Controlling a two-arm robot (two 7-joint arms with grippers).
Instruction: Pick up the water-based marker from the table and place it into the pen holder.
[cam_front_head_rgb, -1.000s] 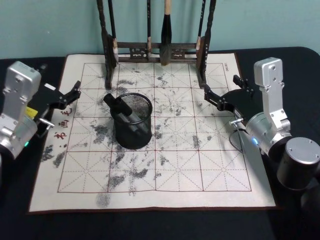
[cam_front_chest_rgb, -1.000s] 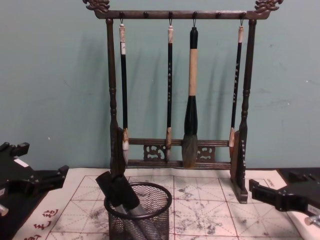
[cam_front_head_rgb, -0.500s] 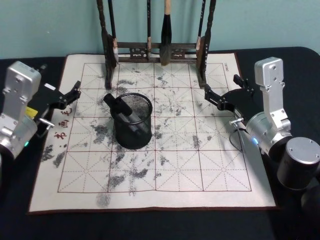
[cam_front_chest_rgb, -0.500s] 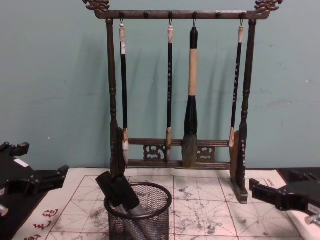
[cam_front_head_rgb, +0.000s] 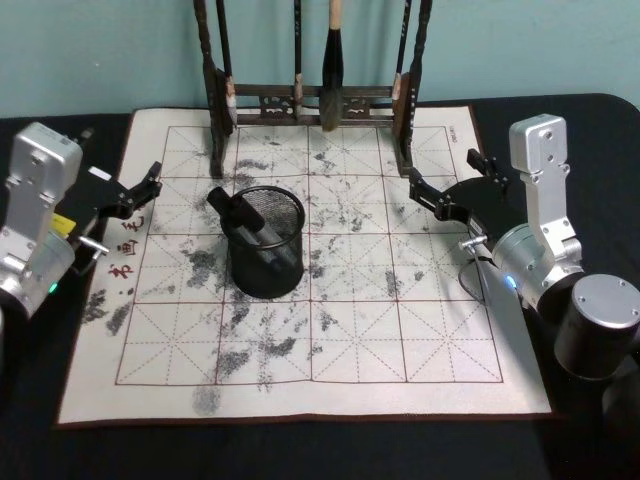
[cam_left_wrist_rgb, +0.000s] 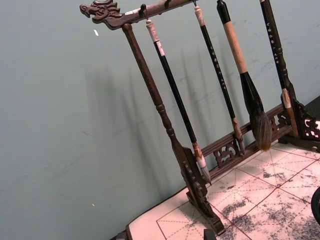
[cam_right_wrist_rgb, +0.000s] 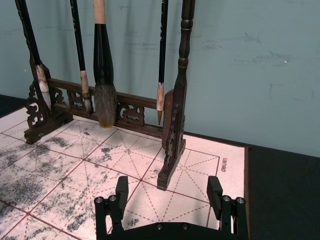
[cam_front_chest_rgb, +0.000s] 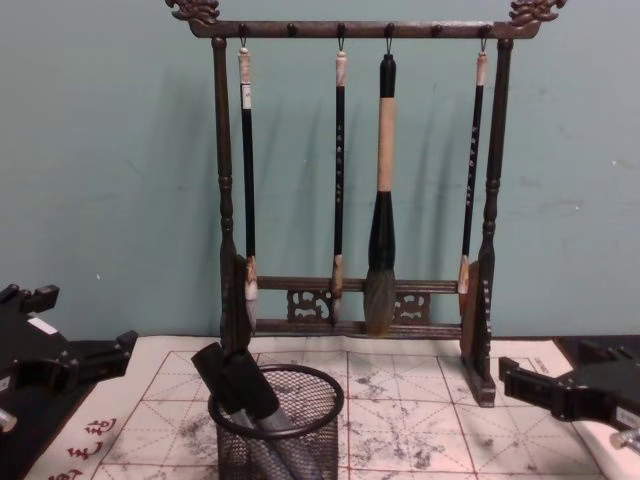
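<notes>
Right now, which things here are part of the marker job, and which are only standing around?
Part of the job:
- marker, leaning inside the holder
- pen holder, black mesh cup on the mat
- left gripper and right gripper, both open, at the mat's sides

Only standing around:
- brush rack with hanging brushes
- ink-stained grid mat

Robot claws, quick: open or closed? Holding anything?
Left gripper: open, holding nothing, at the mat's left edge.
Right gripper: open, holding nothing, at the mat's right edge.

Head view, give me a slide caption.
Black marker leaning inside round black wire-mesh pen holder; left gripper and right gripper open, apart.
</notes>
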